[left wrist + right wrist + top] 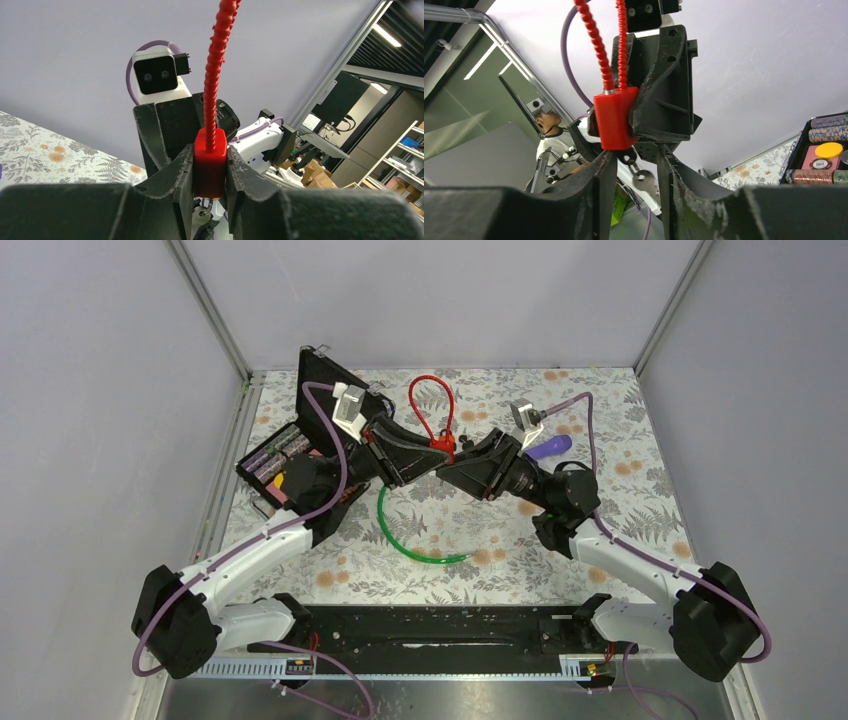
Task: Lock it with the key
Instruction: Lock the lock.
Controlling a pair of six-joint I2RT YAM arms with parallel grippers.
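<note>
**Overhead view.** The only container you see is a black case [262, 475] at 9 o'clock on the floral counter [600, 530]. Its lid [322, 370] is raised, and rows of poker chips [280, 450] stand on edge in its compartments. At the counter's centre both arms meet at the red cable lock [440, 443], which is held off the surface. Its cable [428, 400] loops toward 12 o'clock. A green cable [400, 535] lies curved at 6 o'clock of the lock, and a purple object [548, 447] lies at 3 o'clock.

**Left wrist view.** Here you see what the overhead view hides. The left claw [210, 150] is clamped narrow on the lock body [210, 172], one finger on each side. The ribbed cable rises straight toward 12 o'clock. Outside the enclosure, at 4 o'clock, cartons [315, 175] sit near shelving.

**Right wrist view.** The right claw [636, 157] stands half open just below the lock body, gripping nothing you can make out. A key [644, 181] hangs under the body, in the gap between the fingers. Whether either finger touches it cannot be told. Only this view shows the case contents closely, at 4 o'clock: a yellow chip [829, 149] and a chip [820, 163] marked "100" lie flat beside the stacked rows. A person [549, 125] in a white top appears at 9 o'clock, outside the enclosure.
</note>
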